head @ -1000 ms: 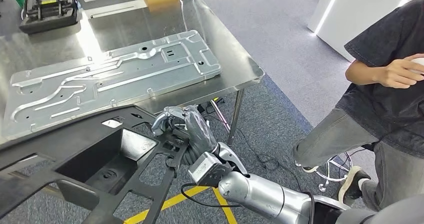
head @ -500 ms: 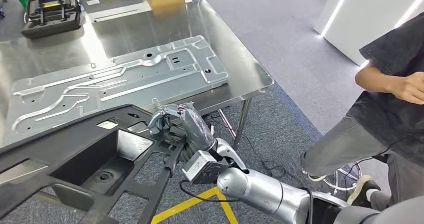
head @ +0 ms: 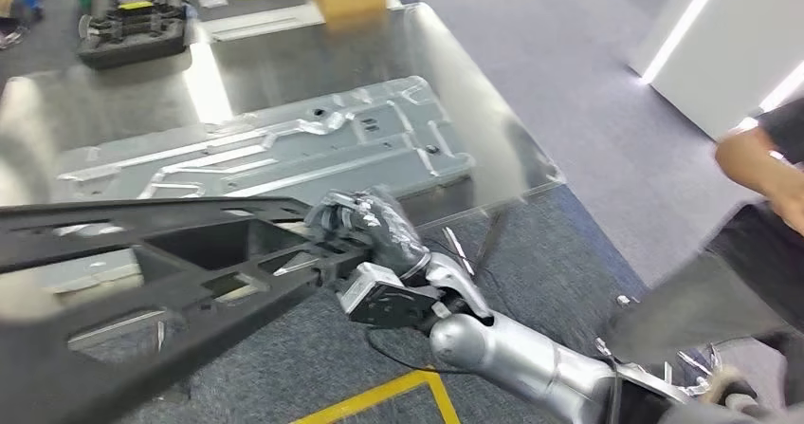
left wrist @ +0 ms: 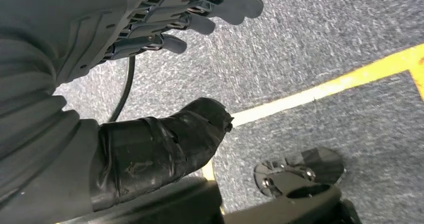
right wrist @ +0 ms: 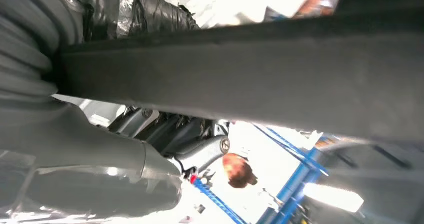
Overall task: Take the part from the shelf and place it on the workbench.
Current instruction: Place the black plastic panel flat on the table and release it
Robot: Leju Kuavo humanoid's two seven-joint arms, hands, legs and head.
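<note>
Bright, even indoor light on the head view, and the whole frame is smeared by motion blur. A hot white glare streak runs down the steel bench point(head: 213, 82) at far left, and the person point(head: 758, 206) at the right edge is badly smeared. The black part point(head: 142, 272) reads soft and dark. In the right wrist view, the background blows out white. The left wrist view is sharper, softly lit, its near left hand point(left wrist: 165, 13) slightly blurred.
</note>
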